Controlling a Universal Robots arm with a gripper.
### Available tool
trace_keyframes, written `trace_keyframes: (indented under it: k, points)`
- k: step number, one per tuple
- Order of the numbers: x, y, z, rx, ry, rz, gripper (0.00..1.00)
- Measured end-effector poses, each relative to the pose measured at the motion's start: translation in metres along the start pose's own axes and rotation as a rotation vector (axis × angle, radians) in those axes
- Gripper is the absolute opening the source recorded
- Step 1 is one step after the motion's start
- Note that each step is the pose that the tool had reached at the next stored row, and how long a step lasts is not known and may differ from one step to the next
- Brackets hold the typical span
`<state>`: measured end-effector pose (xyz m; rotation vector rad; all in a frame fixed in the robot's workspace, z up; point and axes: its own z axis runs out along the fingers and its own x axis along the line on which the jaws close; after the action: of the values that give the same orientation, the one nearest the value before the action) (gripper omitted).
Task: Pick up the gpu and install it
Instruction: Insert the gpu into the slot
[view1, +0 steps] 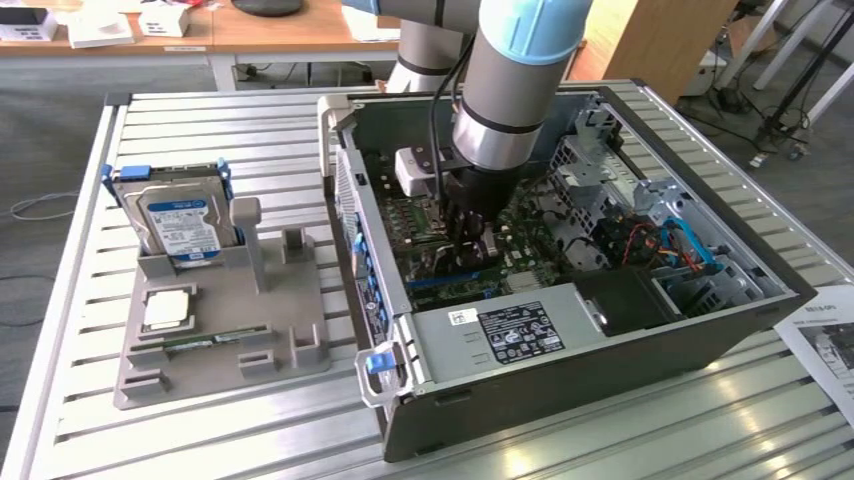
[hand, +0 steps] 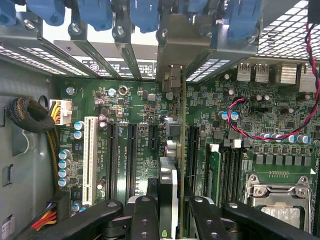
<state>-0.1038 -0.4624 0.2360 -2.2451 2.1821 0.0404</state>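
Observation:
The gpu (hand: 169, 182) stands on edge over the green motherboard (hand: 125, 95), seen edge-on in the wrist view. Its silver end bracket (hand: 172, 47) sits in the row of rear slot openings under the blue clips. My gripper (hand: 173, 215) is shut on the card, with a black finger (hand: 145, 217) on each side of it. In the exterior view the gripper (view1: 467, 220) reaches down inside the open computer case (view1: 601, 345), low over the board's expansion slots. The card's lower edge and the slot beneath it are hidden.
Left of the case a grey holder (view1: 220, 350) carries a hard drive with a blue label (view1: 180, 225), a square chip (view1: 167, 310) and a memory stick (view1: 200, 342). Inside the case are a red-black wire (hand: 250, 132), the processor socket (hand: 277, 192) and cable bundles (hand: 30, 115).

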Motion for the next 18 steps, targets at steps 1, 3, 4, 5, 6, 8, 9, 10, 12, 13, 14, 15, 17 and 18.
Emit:
trace_keyframes:
  k: [1, 3, 4, 5, 6, 8, 9, 10, 12, 13, 14, 15, 17, 18]
  points:
    - [0.0000, 0.0000, 0.0000, 0.0001, 0.0000, 0.000, 0.28]
    - [-0.0005, 0.0003, 0.0001, 0.0002, 0.0000, 0.001, 0.28]
    - [-0.0005, 0.0003, 0.0001, 0.0002, -0.0006, 0.002, 0.28]
    - [-0.0005, 0.0003, 0.0001, 0.0003, -0.0010, 0.003, 0.28]
    - [-0.0005, 0.0003, 0.0001, 0.0003, -0.0012, 0.003, 0.28]
    - [-0.0004, 0.0004, 0.0000, 0.0003, -0.0038, 0.003, 0.28]
    - [-0.0004, 0.0004, -0.0001, 0.0006, -0.0087, 0.003, 0.28]
    - [-0.0003, 0.0004, -0.0002, 0.0014, -0.0162, 0.003, 0.28]
    - [-0.0004, 0.0005, -0.0002, 0.0026, -0.0220, 0.003, 0.28]
    - [-0.0005, 0.0005, -0.0001, 0.0028, -0.0222, 0.003, 0.28]
    - [-0.0005, 0.0005, -0.0001, 0.0029, -0.0224, 0.003, 0.28]
    - [-0.0004, 0.0005, 0.0000, 0.0029, -0.0225, 0.003, 0.28]
    - [-0.0001, 0.0006, 0.0001, 0.0031, -0.0227, 0.002, 0.28]
    - [-0.0001, 0.0006, 0.0001, 0.0030, -0.0227, 0.002, 0.28]
